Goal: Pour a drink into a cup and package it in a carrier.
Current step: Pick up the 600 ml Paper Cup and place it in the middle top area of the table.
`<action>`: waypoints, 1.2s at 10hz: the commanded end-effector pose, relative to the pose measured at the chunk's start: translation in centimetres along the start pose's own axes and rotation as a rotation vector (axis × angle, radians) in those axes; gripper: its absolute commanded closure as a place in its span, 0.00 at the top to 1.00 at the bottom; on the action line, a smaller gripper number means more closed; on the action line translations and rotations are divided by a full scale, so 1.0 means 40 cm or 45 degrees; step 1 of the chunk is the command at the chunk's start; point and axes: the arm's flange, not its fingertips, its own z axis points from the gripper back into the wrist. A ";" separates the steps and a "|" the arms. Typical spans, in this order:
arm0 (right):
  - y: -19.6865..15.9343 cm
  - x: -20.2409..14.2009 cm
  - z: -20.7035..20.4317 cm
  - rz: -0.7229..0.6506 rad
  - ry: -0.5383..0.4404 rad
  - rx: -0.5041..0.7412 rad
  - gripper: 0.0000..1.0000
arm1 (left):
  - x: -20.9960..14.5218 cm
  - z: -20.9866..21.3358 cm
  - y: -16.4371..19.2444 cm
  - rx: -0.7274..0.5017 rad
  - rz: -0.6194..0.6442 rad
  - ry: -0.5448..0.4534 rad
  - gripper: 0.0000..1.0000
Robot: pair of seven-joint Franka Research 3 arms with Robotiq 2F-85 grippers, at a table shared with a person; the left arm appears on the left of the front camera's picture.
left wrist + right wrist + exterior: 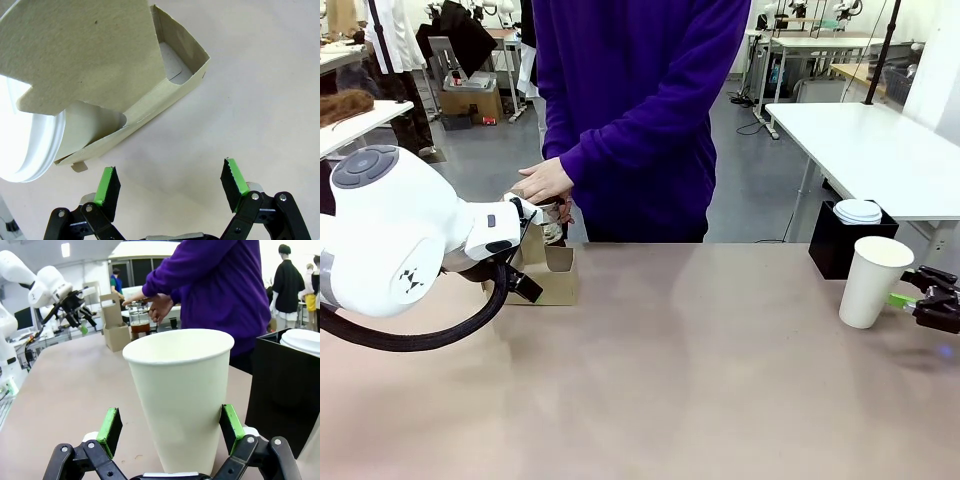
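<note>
Two grippers: both are spread wide and neither one holds anything.
Left gripper (170,172): it hangs over the table (700,380), just beside the carrier (150,107). Its fingers (107,182) stand far apart, with bare table between them, and they touch nothing.
Reason, left: I judge it is placed close to the carrier so it can steady or take it when the cup is ready.
Right gripper (170,415): it is low at the right edge of the front view. The cup (180,390) stands between its open fingers. One pad shows a clear gap, and the other is so near that I cannot tell if it touches. The cup is not pinched.
Reason, right: it seems ready to close on the cup, to hold it for pouring.
Cup: upright and without a lid, at the right in the front view, near a black box (835,250) with white lids (858,211) on top.
Drink: brown, low in a glass jug (139,320) at the upper middle of the right wrist view, with a person's hand (160,306) on the jug.
Carrier: left of middle at the far table edge, well apart from the cup.
Stage: I judge the pouring has not begun.
</note>
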 end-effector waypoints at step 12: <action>-0.077 -0.025 -0.171 -0.109 -0.034 -0.098 1.00 | 0.000 0.000 0.000 -0.001 0.001 0.000 1.00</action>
